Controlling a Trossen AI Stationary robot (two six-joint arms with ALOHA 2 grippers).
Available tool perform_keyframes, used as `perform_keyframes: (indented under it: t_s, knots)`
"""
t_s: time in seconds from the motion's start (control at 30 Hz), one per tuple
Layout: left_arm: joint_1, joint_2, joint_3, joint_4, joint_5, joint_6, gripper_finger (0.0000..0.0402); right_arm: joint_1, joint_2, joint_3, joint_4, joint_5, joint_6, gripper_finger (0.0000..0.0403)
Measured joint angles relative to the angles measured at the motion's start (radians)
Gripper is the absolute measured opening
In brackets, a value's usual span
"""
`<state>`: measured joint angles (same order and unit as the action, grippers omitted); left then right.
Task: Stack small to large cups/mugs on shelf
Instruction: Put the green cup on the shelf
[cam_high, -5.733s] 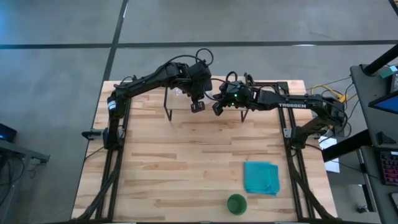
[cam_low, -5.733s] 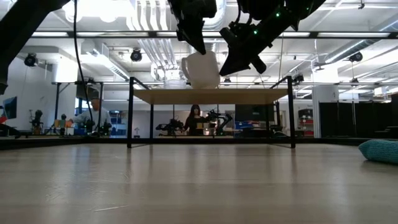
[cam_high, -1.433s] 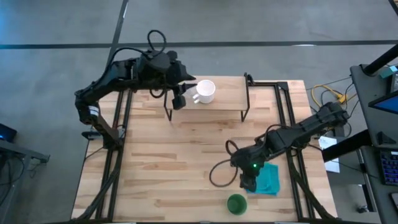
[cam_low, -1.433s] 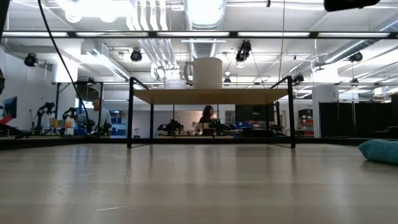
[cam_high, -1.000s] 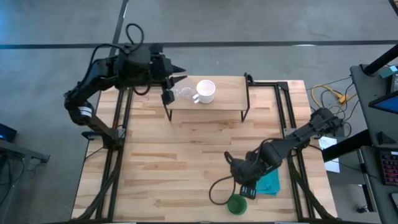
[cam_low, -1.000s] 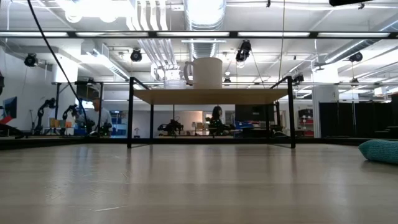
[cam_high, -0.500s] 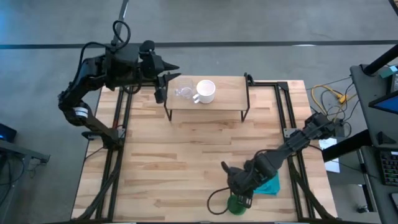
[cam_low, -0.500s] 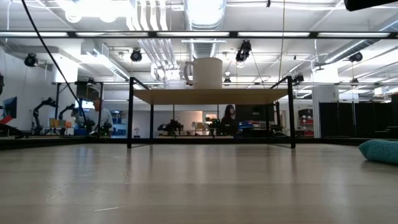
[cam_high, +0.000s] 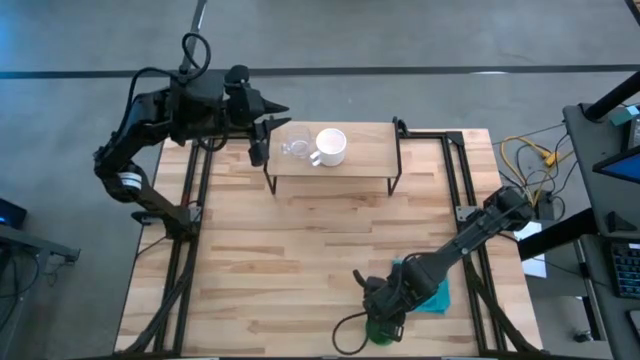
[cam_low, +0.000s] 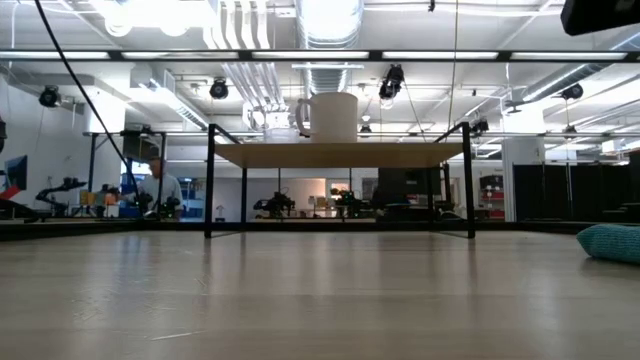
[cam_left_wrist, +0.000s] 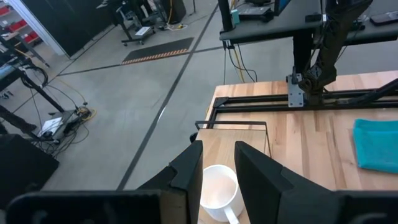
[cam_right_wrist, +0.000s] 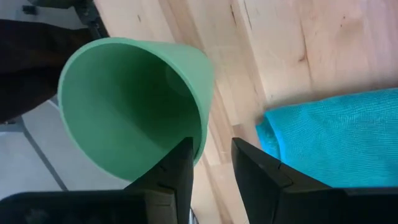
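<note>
Now right gripper (cam_right_wrist: 211, 163) straddles green cup (cam_right_wrist: 134, 106) rim, jaws parted, not yet gripping; close squarely before lifting toward shelf (cam_high: 360, 160).

Two black jointed arms, looping black cables

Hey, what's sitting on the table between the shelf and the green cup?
Nothing. In the high view, only bare tabletop lies between the shelf and the green cup. The teal cloth lies off to one side, and the right pincer is at the cup.
</note>
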<state>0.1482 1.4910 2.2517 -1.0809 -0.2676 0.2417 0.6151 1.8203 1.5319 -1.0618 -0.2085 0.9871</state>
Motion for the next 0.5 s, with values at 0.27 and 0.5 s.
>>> perform_keyframes:
  t_s: [0.27, 0.5]
  knots:
    - [0.0, 0.0, 0.0, 0.0, 0.0, 0.001, 0.008, 0.0, 0.021, 0.0, 0.005, 0.0, -0.001, 0.0105]
    - [0.0, 0.0, 0.0, 0.0, 0.0, 0.009, 0.008, 0.0, 0.049, 0.0, 0.035, 0.001, -0.029, 0.0099]
